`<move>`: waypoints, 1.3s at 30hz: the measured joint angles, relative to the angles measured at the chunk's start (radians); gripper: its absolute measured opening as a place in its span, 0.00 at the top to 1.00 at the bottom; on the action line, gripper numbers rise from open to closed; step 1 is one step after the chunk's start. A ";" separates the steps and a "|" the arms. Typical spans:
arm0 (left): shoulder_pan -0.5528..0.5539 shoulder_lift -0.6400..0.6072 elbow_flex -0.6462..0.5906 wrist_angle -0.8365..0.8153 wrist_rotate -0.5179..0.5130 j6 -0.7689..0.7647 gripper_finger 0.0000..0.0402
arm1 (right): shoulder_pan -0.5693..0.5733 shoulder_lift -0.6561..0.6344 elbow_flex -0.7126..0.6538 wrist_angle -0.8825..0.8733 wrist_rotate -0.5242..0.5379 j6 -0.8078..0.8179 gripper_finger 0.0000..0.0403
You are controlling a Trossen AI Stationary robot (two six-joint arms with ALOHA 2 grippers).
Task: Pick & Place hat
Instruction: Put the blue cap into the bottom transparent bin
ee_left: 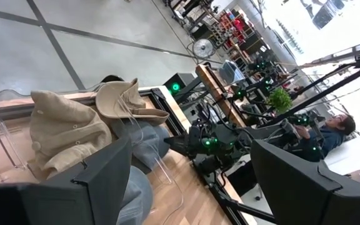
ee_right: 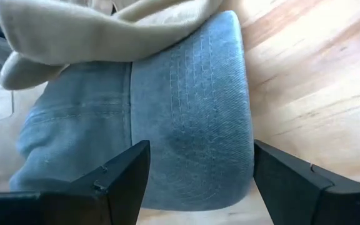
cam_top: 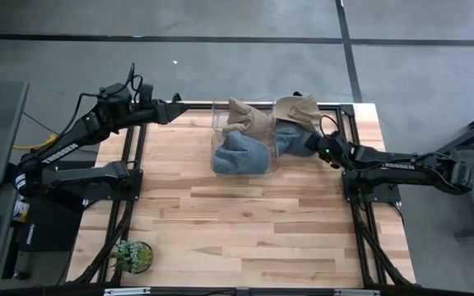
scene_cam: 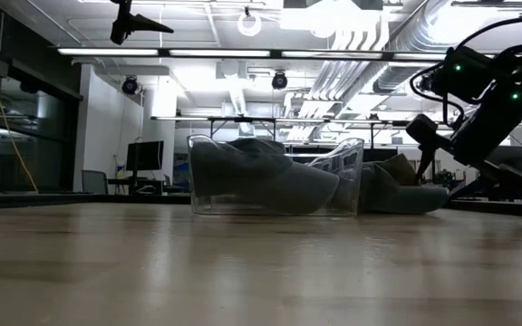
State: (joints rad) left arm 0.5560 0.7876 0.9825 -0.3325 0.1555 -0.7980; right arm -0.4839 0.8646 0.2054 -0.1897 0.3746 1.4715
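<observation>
Denim fills your right wrist view: the right gripper (ee_right: 195,181) is spread wide, one finger (ee_right: 114,178) on either side of the blue hat (ee_right: 192,119), whose stitched brim lies flat on the wooden table (ee_right: 305,81) directly ahead of the fingertips. You cannot tell from these views whether the fingers touch the fabric. A tan hat (ee_right: 105,31) lies over the far end of the blue one, beyond the gripper.

From above, your right gripper (cam_top: 319,146) sits low out to the right of the clear bin, with the blue hat (cam_top: 290,138) just ahead of it and the tan hat (cam_top: 296,108) just beyond that. Inside the bin, past the wall from this gripper, you have another blue hat (cam_top: 241,152) and a second tan hat (cam_top: 249,119) at the back.

Your left gripper (cam_top: 171,109) waits off the bin's far side, near the table's rear edge, fingers (ee_left: 99,181) wide apart and holding nothing. Its camera looks past them at the two tan hats, the bin and your right arm (ee_left: 214,140) beyond. A person (ee_left: 330,131) is seated in the room behind.

A small potted plant (cam_top: 134,256) stands at the table's front corner, well apart from both grippers.
</observation>
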 joint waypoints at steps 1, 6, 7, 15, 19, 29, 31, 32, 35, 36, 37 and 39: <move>0.000 0.000 0.000 0.000 0.000 0.000 0.25 | 0.000 0.000 0.000 0.003 0.006 -0.001 0.35; 0.000 0.000 0.000 0.000 0.000 0.000 0.25 | 0.000 0.000 0.000 0.033 -0.032 -0.038 0.36; 0.000 0.000 0.000 0.000 0.001 0.000 0.25 | 0.000 0.000 0.000 0.033 -0.047 -0.042 0.38; 0.000 0.000 0.000 0.000 0.001 0.000 0.25 | 0.000 0.000 0.000 0.033 -0.142 -0.043 0.62; 0.000 0.000 0.000 0.000 0.002 0.000 0.25 | 0.000 0.000 0.001 0.037 -0.166 -0.043 0.79; 0.000 0.000 0.000 0.000 0.003 0.000 0.25 | 0.000 -0.003 0.005 0.048 -0.194 -0.065 0.98; 0.000 0.000 0.000 0.000 0.003 0.000 0.25 | 0.000 -0.003 0.005 0.044 -0.201 -0.067 0.98; 0.000 0.000 0.000 0.000 0.003 0.000 0.25 | 0.000 -0.003 0.005 0.042 -0.206 -0.067 0.98; 0.000 0.000 0.000 0.000 0.003 0.000 0.25 | 0.000 -0.003 0.005 0.040 -0.229 -0.081 0.98; 0.000 0.000 0.000 0.000 0.003 0.000 0.25 | 0.000 -0.003 0.005 0.039 -0.239 -0.082 0.98; 0.000 0.000 0.000 0.000 0.003 0.000 0.25 | 0.000 -0.003 0.005 0.038 -0.249 -0.083 0.98; 0.000 0.000 0.000 0.000 0.003 0.000 0.25 | 0.000 -0.003 0.005 0.036 -0.270 -0.084 0.98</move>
State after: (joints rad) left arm 0.5560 0.7872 0.9825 -0.3325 0.1585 -0.7979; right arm -0.4843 0.8612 0.2104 -0.1539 0.1043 1.3873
